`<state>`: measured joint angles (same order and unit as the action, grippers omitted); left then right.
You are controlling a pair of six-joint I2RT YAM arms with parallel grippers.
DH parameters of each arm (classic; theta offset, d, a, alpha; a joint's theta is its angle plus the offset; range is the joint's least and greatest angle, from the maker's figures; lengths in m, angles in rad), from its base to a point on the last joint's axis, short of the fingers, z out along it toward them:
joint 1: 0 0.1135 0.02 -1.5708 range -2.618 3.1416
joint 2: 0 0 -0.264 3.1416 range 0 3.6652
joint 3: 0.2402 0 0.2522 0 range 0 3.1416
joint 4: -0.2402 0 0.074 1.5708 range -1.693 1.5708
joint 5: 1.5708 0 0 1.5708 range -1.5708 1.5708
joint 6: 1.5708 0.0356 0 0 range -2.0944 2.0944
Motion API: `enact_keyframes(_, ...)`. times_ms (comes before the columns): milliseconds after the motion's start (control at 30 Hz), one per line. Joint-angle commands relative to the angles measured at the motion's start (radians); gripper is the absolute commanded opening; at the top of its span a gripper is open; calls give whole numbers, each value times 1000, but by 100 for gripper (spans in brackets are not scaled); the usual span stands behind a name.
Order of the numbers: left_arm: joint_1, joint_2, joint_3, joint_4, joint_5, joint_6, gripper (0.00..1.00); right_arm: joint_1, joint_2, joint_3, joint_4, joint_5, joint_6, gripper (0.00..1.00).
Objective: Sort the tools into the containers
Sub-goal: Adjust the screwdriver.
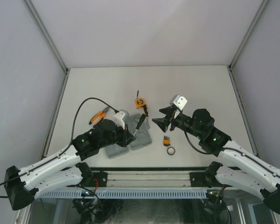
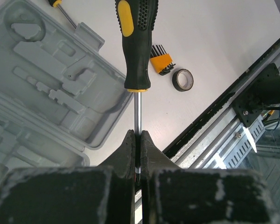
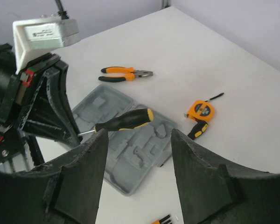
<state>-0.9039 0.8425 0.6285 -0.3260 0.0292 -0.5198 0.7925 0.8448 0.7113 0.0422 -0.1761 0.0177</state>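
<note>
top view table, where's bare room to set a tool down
Bare: far half of the table beyond the tape measure, plus right side past the right claw. Crowded: around the case, between pliers, bit set and ring.

Site: robotics lab test cell | white flat tabletop [image 1: 200, 84] boxed by plain pale panels [image 1: 14, 93] on grey aluminium struts [image 1: 45, 37], 9 to 3 o'clock | slotted aluminium mounting rail [image 1: 149, 178] at 6 o'clock

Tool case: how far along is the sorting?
Done: nothing; the case looks empty. In hand: left claw shut on a screwdriver by its shaft, over the case; right claw open, empty. Left: pliers, tape measure, second screwdriver, bit set and ring, all on the table.
</note>
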Motion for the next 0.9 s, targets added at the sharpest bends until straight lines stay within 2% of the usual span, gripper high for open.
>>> enact_keyframes(0,-1,-30,49,18,-16,39,0,24,3,15,-2,-88,-30,56)
enact_keyframes(100,-1,-32,52,19,-16,44,0,35,1,14,-18,-152,-80,56)
enact_keyframes(233,-1,-36,57,5,-43,43,0,61,15,19,-43,-53,-147,58)
enact_keyframes(467,-1,-27,49,-2,-21,27,0,202,39,11,-73,83,-436,63)
enact_keyframes(633,-1,-31,60,-32,2,39,0,264,51,10,-119,71,-652,63)
enact_keyframes(867,-10,9,82,-35,110,48,0,285,40,14,-181,31,-812,65)
